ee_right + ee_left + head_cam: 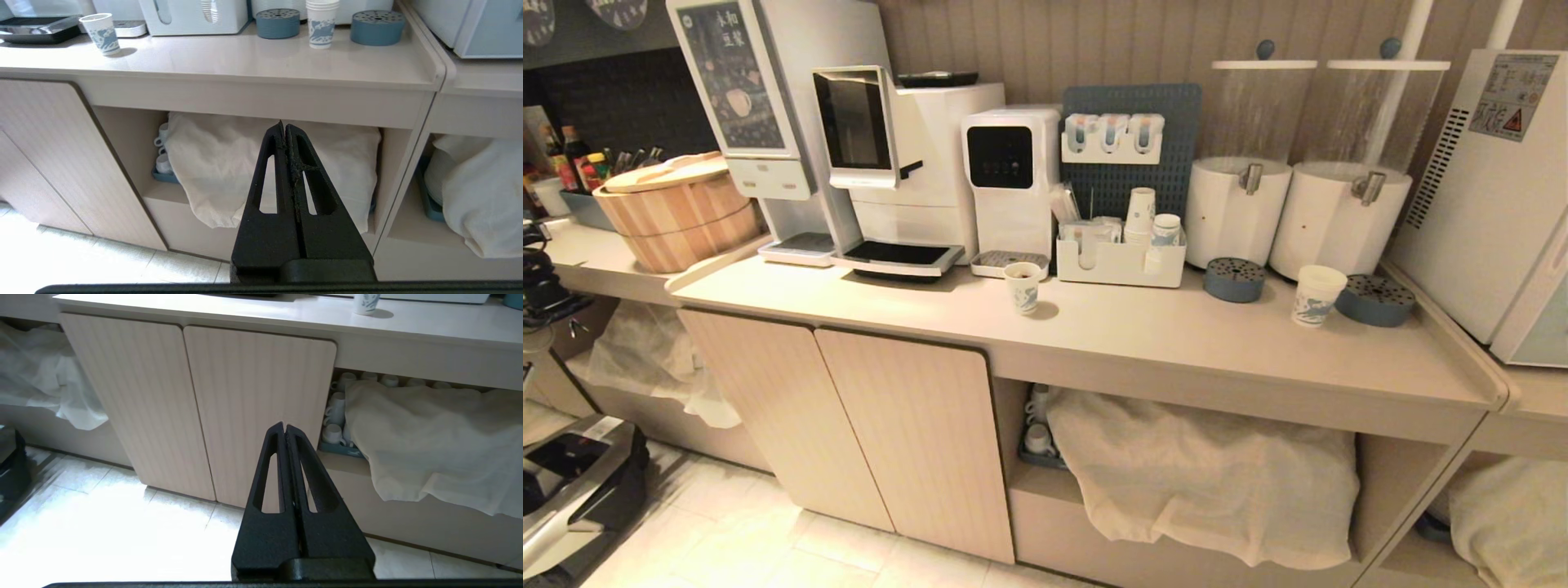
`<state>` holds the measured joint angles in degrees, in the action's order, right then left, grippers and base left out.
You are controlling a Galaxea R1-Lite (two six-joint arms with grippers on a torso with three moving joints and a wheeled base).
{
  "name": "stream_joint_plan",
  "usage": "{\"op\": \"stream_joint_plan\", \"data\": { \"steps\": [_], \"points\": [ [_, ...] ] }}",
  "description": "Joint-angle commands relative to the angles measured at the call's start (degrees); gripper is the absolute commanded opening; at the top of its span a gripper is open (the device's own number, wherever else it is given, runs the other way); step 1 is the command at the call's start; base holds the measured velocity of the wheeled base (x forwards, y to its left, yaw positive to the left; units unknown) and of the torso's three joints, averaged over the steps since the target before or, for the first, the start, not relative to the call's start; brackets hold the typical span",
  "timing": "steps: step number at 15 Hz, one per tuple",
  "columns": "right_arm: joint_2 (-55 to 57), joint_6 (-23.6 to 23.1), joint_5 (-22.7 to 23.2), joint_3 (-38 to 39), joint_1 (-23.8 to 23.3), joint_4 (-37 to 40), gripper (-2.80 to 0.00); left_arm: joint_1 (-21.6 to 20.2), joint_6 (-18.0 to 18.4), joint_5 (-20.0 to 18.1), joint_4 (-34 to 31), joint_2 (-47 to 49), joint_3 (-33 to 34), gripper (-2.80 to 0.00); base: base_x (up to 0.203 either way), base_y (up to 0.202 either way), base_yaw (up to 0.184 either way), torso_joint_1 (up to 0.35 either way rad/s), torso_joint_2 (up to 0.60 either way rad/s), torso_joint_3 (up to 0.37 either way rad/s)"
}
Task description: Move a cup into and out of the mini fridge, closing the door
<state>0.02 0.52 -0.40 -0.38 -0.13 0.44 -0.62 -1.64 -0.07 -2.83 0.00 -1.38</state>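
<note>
Two black grippers hang low in front of the counter, both with their fingers pressed flat together and holding nothing. From its own wrist camera the left gripper [285, 426] points at the pale ribbed wooden cabinet doors [196, 404] under the worktop; the right gripper [284, 126] points at the open shelf where a cream cloth [253, 163] is draped over stacked crockery. Neither arm shows in the head view.

Up on the beige countertop [1143, 343], well above and beyond both grippers, stands the small white paper cup with a blue printed pattern and clean white inside [1316, 295], upright, between two round blue-grey drip trays [1234, 279] and just before the white drink dispensers with clear cylinders [1339, 214]. A similar paper cup with a brown inside [1022, 287] stands further left, near the white water dispenser [1009, 184].

At the far right of the counter sits the white boxy mini fridge [1486, 204], its vent slots and warning sticker facing the camera. Only a sliver of its pale grey-blue door [1547, 339] shows at the frame's edge, so I cannot tell whether it is shut.
</note>
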Motion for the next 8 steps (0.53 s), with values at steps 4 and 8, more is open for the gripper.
{"op": "stream_joint_plan", "data": {
  "steps": [4, 8],
  "points": [
    [-0.02, 0.00, -0.04, -0.05, -0.05, 0.00, -2.80, 0.01, -0.03, -0.01, 0.02, 0.09, -0.03, -2.80, 0.000, 0.002, -0.020, 0.001, 0.00, 0.002],
    [-0.02, 0.00, -0.04, -0.06, -0.05, 0.00, -2.80, 0.01, 0.06, -0.01, 0.02, 0.09, -0.03, -2.80, -0.003, 0.010, -0.115, 0.004, 0.00, 0.002]
  ]
}}
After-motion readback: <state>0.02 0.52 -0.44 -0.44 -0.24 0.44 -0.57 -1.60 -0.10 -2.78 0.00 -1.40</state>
